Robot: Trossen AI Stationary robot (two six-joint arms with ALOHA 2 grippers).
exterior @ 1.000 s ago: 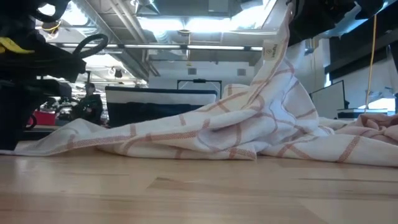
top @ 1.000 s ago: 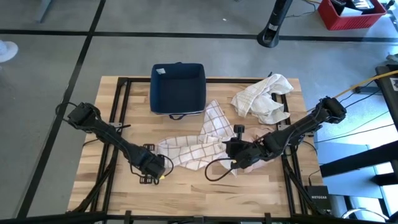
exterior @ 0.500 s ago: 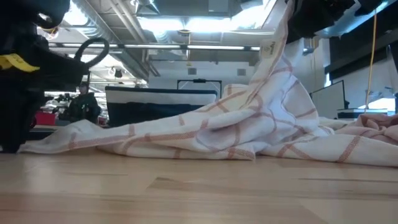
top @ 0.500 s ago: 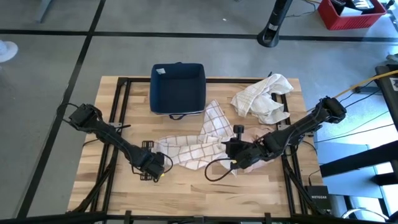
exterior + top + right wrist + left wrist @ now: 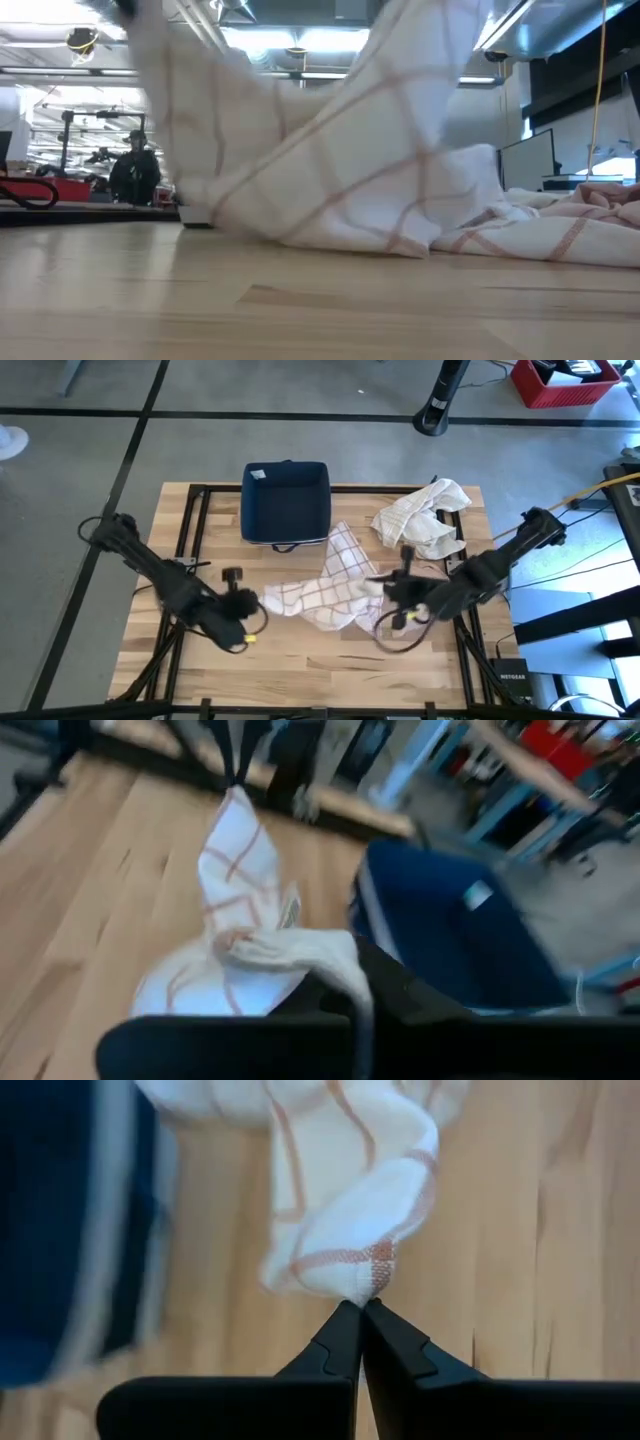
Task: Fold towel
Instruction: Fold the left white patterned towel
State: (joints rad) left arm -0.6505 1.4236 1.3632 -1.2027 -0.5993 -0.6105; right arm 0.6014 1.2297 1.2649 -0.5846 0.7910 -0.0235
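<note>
Left end effector (image 5: pixel 360 1305) now clamped on a corner of the white towel with thin red check lines (image 5: pixel 320 595), lifted off the light wooden worktop (image 5: pixel 300 660); right end effector (image 5: pixel 392 592) pinching the other end, so ready to spread

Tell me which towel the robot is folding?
Find the blue bin at the table's far edge. Just in front of it lies the checked towel, pinched by the left pincer and right pincer. The crumpled towel beside it has no red lines.

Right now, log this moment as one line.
towel: lifted between both hands | left hand: shut on corner | right hand: shut on towel | fold: not yet done
</note>
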